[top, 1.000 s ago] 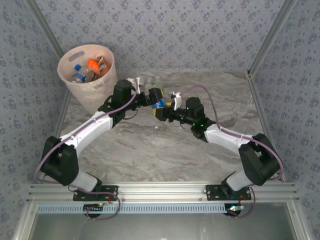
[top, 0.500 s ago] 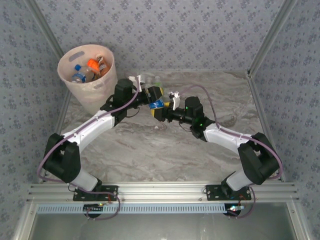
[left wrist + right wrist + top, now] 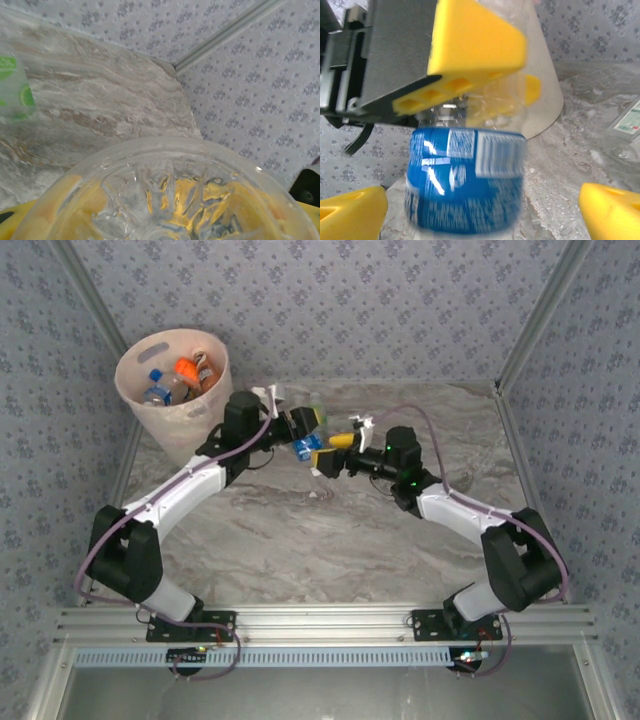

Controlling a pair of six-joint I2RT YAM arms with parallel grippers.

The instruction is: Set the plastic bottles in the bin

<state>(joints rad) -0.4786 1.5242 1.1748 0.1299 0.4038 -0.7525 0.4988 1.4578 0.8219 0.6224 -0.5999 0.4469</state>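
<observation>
- Jaws of the left gripper are clamped on the blue-labelled bottle, which is held above the worktop.
- Right gripper jaws are spread wide, clear of the label.
- A handover is judged likely, as the bin is set near, on the left arm's side.

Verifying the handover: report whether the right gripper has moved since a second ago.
Yes. The right gripper has moved only slightly, with its jaws now open off the blue-labelled bottle.
</observation>
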